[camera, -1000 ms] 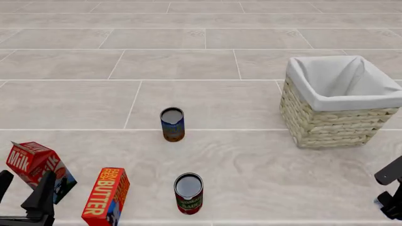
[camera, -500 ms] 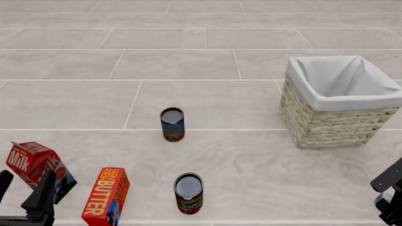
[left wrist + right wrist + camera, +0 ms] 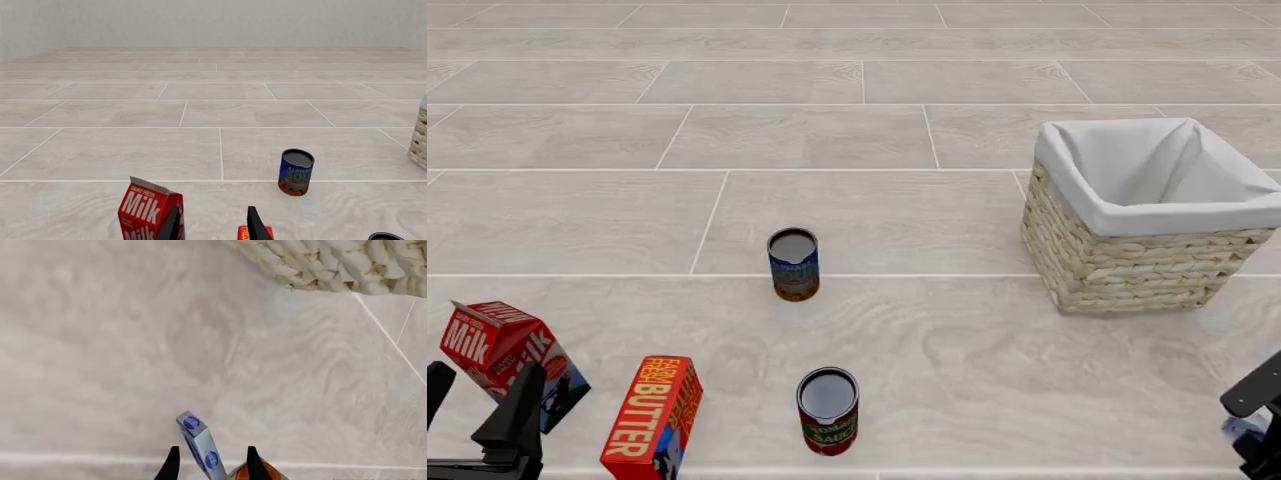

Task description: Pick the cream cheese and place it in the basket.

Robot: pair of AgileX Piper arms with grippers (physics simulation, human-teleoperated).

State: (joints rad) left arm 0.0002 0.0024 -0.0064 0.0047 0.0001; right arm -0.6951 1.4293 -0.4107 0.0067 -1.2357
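Between the two dark fingertips of the right claw [image 3: 208, 467], at the bottom centre of the right wrist view, sits the cream cheese [image 3: 199, 446]: a thin blue box standing on edge, tilted, with round blue marks on its narrow pale face. The fingertips stand either side of the box; contact cannot be confirmed from this view, so whether the claw is clamped on it I cannot tell. An orange-and-yellow object [image 3: 257, 472] shows just beside one fingertip, cut off by the frame edge. In the front view the right claw [image 3: 1261, 425] is only partly in frame at the lower right corner, with a sliver of blue, the cream cheese [image 3: 1236, 428], at its near side, low over the table [image 3: 988, 360]. Above that corner, at right of centre, stands the basket [image 3: 1121, 265], well apart from the box, white lining folded over its rim. Left claw [image 3: 212, 226]: fingertips apart, nothing between them, at the lower left of the front view [image 3: 474, 425]. Just beside it stand the milk carton [image 3: 501, 350] and the butter box [image 3: 651, 418]. A red can [image 3: 827, 397] stands at bottom centre; a blue can [image 3: 793, 263] stands upright near mid-frame.
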